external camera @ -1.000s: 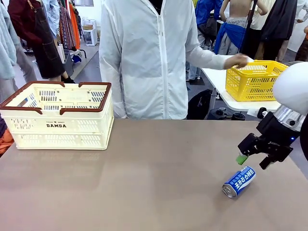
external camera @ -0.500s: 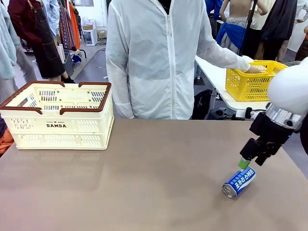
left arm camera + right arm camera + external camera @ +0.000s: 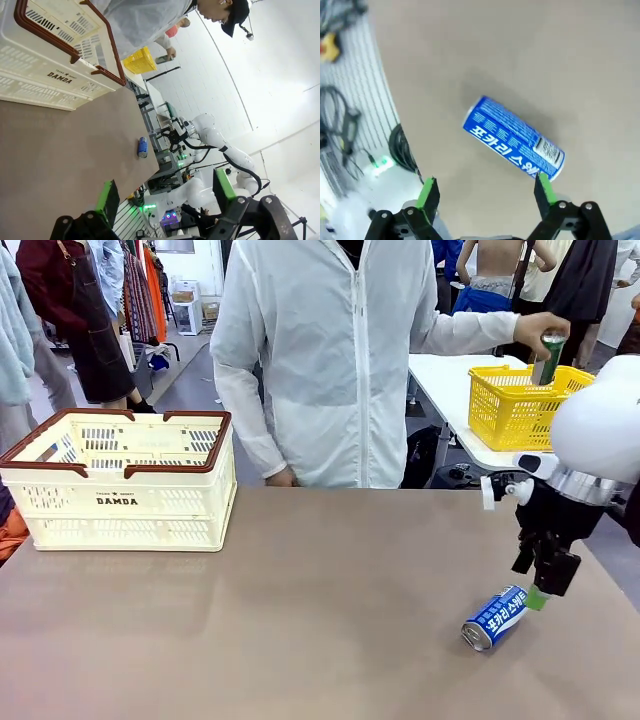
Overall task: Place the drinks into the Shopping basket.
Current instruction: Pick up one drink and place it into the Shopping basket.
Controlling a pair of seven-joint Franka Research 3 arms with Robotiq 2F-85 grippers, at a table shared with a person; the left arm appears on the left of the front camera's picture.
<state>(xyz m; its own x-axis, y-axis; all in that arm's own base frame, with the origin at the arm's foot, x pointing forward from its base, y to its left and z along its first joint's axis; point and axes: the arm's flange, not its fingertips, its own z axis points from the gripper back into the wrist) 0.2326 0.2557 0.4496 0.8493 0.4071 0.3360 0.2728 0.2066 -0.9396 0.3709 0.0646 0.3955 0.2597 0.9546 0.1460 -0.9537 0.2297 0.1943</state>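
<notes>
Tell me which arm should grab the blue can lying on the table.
Right. The right pincer, open, hangs right by the can; the left pincer, also open, is far across the table.

Shopping basket (image 3: 170, 505) "DAMDA", blue can (image 3: 497, 617) "포카리스웨트"

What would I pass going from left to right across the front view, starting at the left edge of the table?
Shopping basket → person in a white jacket standing behind the table → blue can lying on its side → right tool, open, by the can's right end.
</notes>
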